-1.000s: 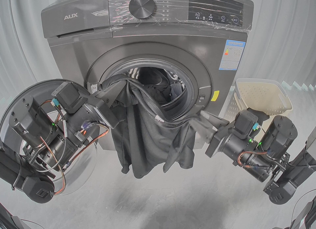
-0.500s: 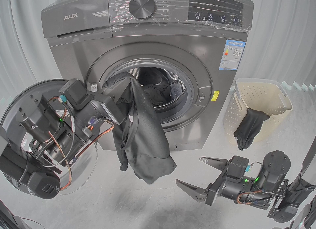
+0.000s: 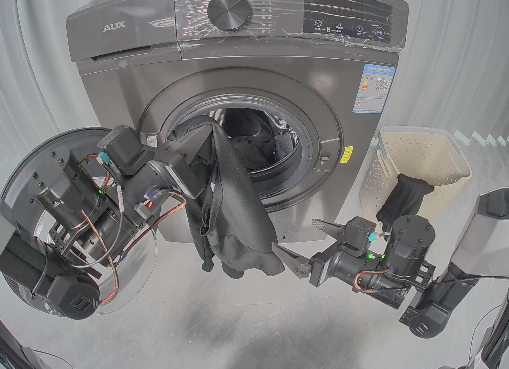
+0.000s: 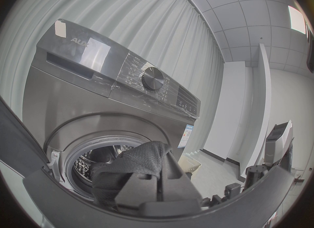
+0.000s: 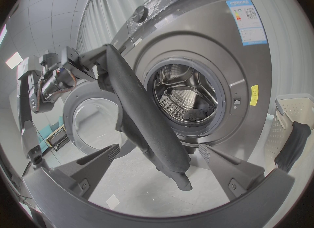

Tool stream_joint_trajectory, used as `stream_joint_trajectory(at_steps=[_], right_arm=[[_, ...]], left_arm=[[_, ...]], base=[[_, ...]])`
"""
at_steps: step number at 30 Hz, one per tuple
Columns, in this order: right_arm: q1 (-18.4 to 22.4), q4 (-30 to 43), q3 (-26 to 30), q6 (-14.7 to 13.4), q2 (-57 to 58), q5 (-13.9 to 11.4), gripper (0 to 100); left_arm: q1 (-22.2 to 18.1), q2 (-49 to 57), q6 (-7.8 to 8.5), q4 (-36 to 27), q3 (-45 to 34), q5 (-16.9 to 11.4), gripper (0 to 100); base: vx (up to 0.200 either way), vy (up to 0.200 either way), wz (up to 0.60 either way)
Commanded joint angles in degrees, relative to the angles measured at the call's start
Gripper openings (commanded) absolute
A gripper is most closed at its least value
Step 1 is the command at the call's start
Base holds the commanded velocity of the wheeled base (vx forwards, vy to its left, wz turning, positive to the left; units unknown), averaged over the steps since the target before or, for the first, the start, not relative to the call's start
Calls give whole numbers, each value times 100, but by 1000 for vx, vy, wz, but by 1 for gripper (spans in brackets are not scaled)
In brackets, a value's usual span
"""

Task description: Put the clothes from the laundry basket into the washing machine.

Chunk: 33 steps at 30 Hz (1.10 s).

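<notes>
Currently: washing machine [image 3: 238, 76] door [image 5: 95, 120] swung open to left; drum holds dark clothes [image 3: 254, 150] toward back. Laundry basket [image 3: 424, 132] on floor beside machine's right side, dark garment [image 3: 405, 195] draped over its front rim. Left gripper [image 3: 204, 135] clamped on black garment [image 3: 233, 211] at port's left edge; cloth hangs outside, down machine front. Right gripper [image 3: 293, 236] spread wide, empty, just beside cloth's lower end. Bare floor [image 3: 212, 322] below.
</notes>
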State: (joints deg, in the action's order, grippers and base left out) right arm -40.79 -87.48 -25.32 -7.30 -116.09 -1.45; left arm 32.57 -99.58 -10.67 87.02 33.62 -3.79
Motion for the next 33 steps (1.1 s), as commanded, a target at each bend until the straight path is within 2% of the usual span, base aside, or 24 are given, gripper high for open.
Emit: stream_joint_trajectory(at_steps=[1,7,15,19,26,30,33], right_arm=[[71,38,-430,18,-608,-48,100],[98,73,-948,194,-1135,-163,100],[10,240,-1599,212,-1627,-259,100],[-69,653,-2267,212,-1794,-259,100],[-69,1101,-2979,238,-1970,-347,100],[-26,1462,-3234,590,-2014,-365,100],[-69,1506,-3568,651,-2146,-373,100]], left_arm=[[3,-8,3,-9,66,-8,0],[47,-8,3,0,66,-8,0],[56,-17,3,17,57,-8,0],[100,-8,3,26,39,-8,0],[100,-8,12,35,39,-16,0],[100,-8,12,35,30,-16,0],[118,-8,12,35,30,-16,0]], base=[[0,0,0],[0,0,0],[0,0,0],[0,0,0],[0,0,0],[0,0,0],[0,0,0]])
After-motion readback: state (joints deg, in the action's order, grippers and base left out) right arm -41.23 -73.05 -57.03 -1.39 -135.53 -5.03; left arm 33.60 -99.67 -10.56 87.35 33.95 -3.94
